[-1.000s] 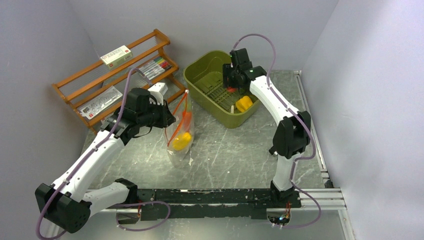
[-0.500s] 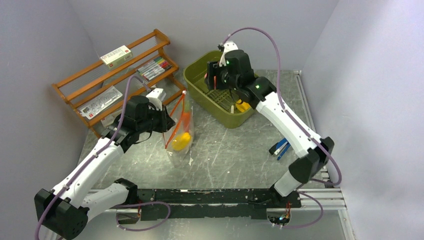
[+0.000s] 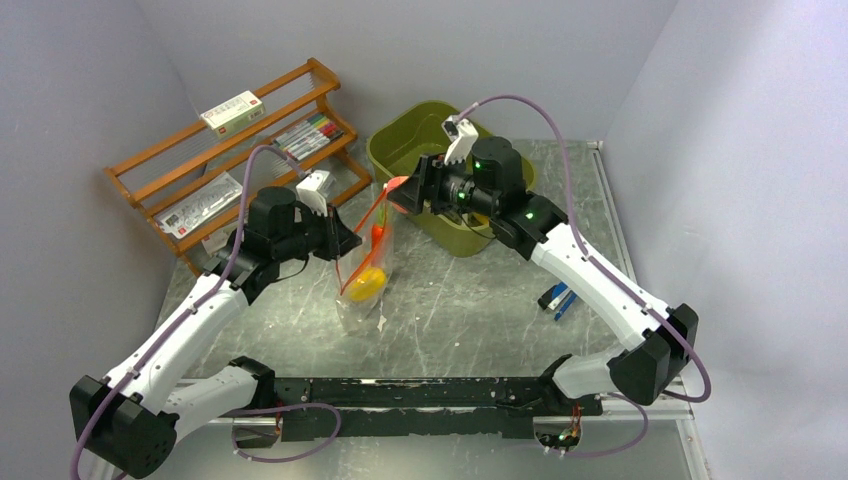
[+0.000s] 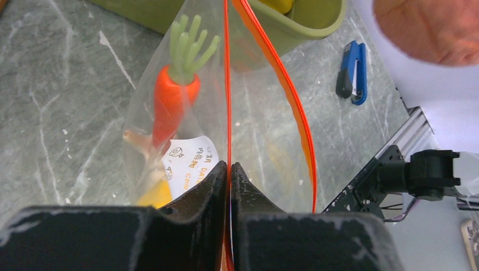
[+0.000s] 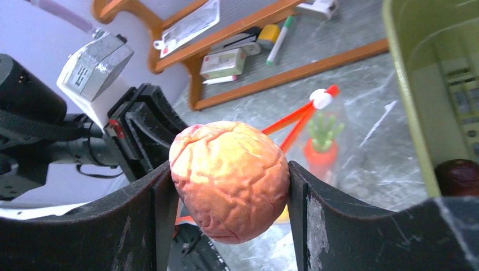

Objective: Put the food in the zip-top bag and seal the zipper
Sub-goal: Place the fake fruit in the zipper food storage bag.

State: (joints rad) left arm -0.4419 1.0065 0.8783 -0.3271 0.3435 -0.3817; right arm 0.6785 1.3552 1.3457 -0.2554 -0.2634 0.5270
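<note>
Contents of your zip-top bag (image 4: 260, 130) partly hidden by its label (image 4: 189, 164) and your left hand (image 4: 229, 169), clamped shut on the zipper (image 4: 227, 84), one carrot (image 4: 172, 101) and one yellow piece (image 4: 153, 195) inside, bag upright on the table (image 4: 56, 84), your right hand (image 5: 229, 169) gripping one red-orange round fruit (image 5: 229, 186) near the bag's mouth.

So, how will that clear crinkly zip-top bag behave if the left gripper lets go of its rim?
Probably floppy: the clear crinkly zip-top bag is held up by the left gripper, pinched shut on its red-orange zipper strip. Likely bottom-heavy, since the yellow piece sits low inside. Released, it may slump or tip.
</note>
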